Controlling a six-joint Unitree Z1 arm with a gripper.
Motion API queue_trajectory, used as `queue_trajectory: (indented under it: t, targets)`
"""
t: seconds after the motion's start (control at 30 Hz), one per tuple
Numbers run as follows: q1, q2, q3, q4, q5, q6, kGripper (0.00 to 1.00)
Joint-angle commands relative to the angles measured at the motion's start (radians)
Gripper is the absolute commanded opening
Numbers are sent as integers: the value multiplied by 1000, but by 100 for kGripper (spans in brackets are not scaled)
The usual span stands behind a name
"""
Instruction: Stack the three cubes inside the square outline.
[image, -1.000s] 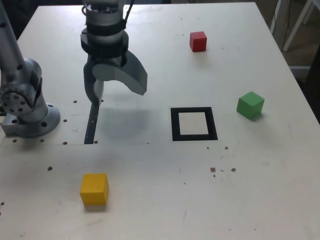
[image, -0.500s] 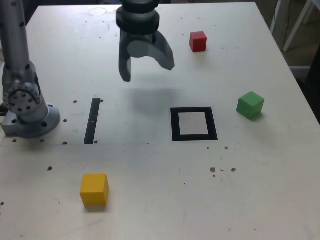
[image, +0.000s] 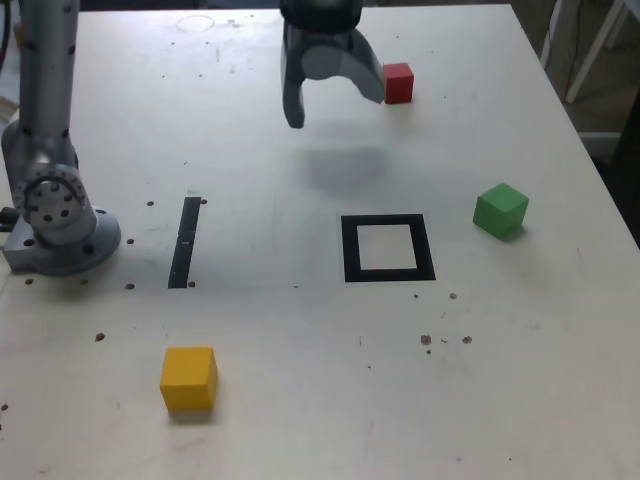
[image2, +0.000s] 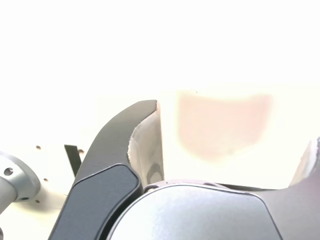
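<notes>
My gripper (image: 335, 105) hangs open and empty above the far part of the table, just to the exterior view's left of the red cube (image: 397, 82). The green cube (image: 500, 210) sits at the exterior view's right, beside the square outline (image: 387, 248). Down at the near left of that view lies the yellow cube (image: 189, 377). All three cubes rest apart on the table, none inside the outline. In the washed-out wrist view the gripper (image2: 235, 130) stands wide, with a pale reddish patch (image2: 220, 125) between its fingers (image2: 145, 145).
The arm's grey base (image: 55, 215) stands at the exterior view's left. A thin black strip (image: 185, 240) lies on the white table (image: 300, 400) between the base and the outline. White furniture legs (image: 590, 50) stand beyond the table's right edge.
The gripper has travelled from above the black strip toward the far right of the exterior view, ending next to the red cube. It stayed open. The cubes have not moved.
</notes>
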Motion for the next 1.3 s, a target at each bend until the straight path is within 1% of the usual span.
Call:
queue_trajectory:
  t: [0.0, 0.27, 0.6, 0.9, 1.07, 1.27]
  targets:
    - [16, 27, -38, 18, 2, 11, 99]
    - [59, 115, -171, 62, 7, 39, 99]
    - [111, 232, -378, 142, 12, 73, 99]
    - [133, 381, -619, 252, 13, 107, 99]
    - [134, 442, -726, 302, 12, 112, 99]
    - [138, 513, -860, 383, 5, 117, 98]
